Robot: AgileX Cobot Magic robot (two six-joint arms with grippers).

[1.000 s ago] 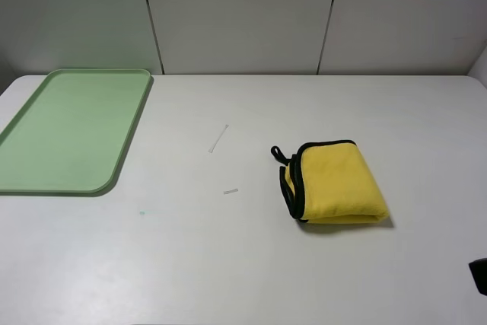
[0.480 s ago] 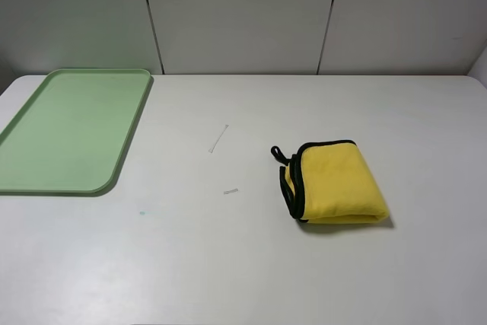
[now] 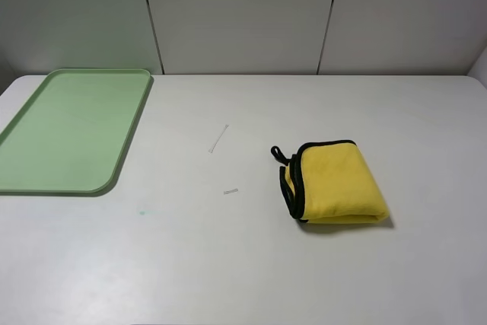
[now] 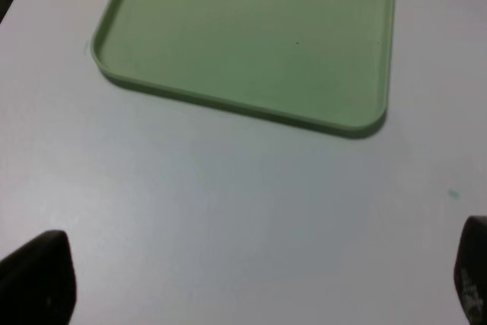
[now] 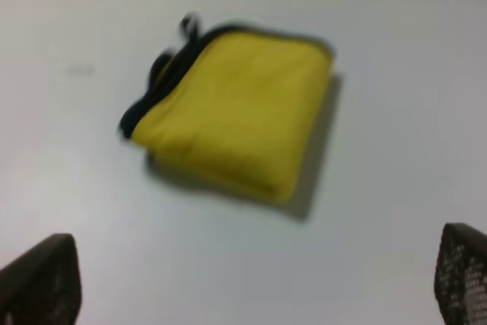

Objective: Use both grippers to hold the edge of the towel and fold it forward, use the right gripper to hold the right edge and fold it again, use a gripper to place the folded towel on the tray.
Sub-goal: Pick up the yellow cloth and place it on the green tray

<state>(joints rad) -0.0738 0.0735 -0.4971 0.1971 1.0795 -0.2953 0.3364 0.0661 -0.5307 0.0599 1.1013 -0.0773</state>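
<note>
White tabletop [image 3: 228,279], matte. Thin pale stick [image 3: 219,138] lies near the centre, angled. Short pale scrap [image 3: 230,191] nearer the camera, apart from the stick. Tiny teal speck [image 3: 141,212] further left. Grey wall panels [image 3: 243,13] behind, split by two dark seams.

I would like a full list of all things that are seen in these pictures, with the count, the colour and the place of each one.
tray: one, pale green, on the table's left side
towel: one, yellow with black hem, folded, on the table right of the middle, apart from the tray
scraps: two, white, on the table between tray and towel
speck: one, teal, on the table near the tray's front corner
table: one, white, under all of these
wall: grey panels, behind the table
left gripper: one, black, open, above the table near the tray
right gripper: one, black, open, above the table near the towel
</note>
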